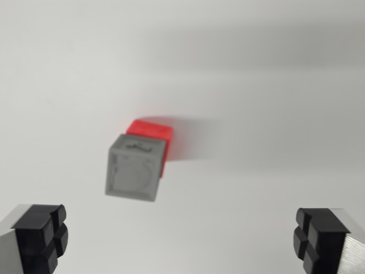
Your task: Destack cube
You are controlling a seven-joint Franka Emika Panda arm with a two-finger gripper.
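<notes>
Black fingertip pads (40, 237) sit at the bottom corners of the wrist view, 1 at its left and 1 at its right, so the gripper (181, 240) stands wide apart with nothing between its jaws. Beyond them, on the plain white table (274, 171), a grey cube (133, 170) sits on top of a red cube (155, 135), of which only the far top edge and a strip down the wrist view's right show. Both cubes lie left of centre, well apart from either pad, with a soft shadow falling toward the wrist view's right.
</notes>
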